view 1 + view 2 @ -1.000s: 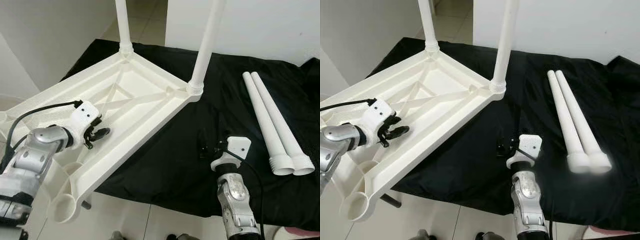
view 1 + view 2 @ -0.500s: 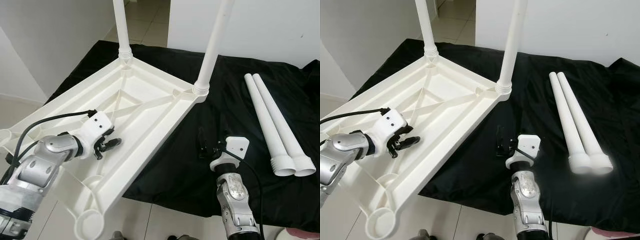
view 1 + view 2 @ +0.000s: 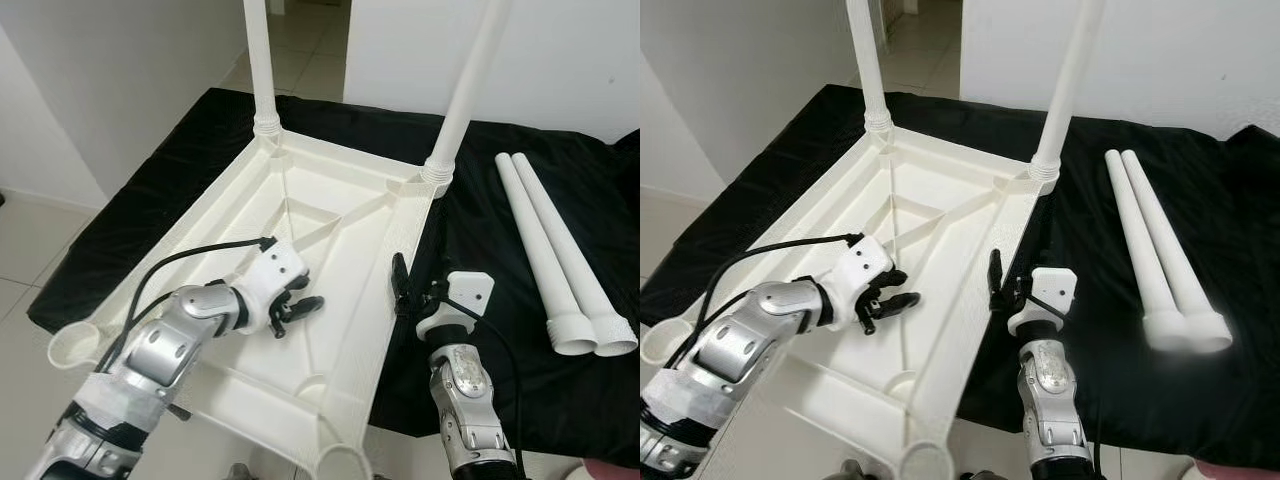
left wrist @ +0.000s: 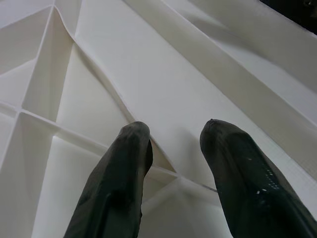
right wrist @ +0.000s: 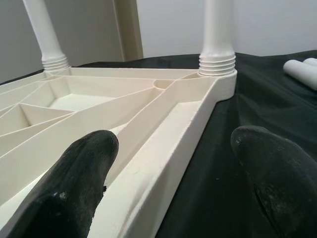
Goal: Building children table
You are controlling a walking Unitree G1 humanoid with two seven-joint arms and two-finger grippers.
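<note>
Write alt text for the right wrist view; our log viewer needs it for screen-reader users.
The right pincer is open, its two black fingers straddling the side rail of an upside-down white plastic table top on a black cloth. Two white legs stand screwed into the far corners.

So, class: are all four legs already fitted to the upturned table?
No: two legs stand fitted, while two loose legs lie on the black cloth.

Upright legs [image 3: 462,96] flank bare tabletop underside [image 3: 330,215]
</note>
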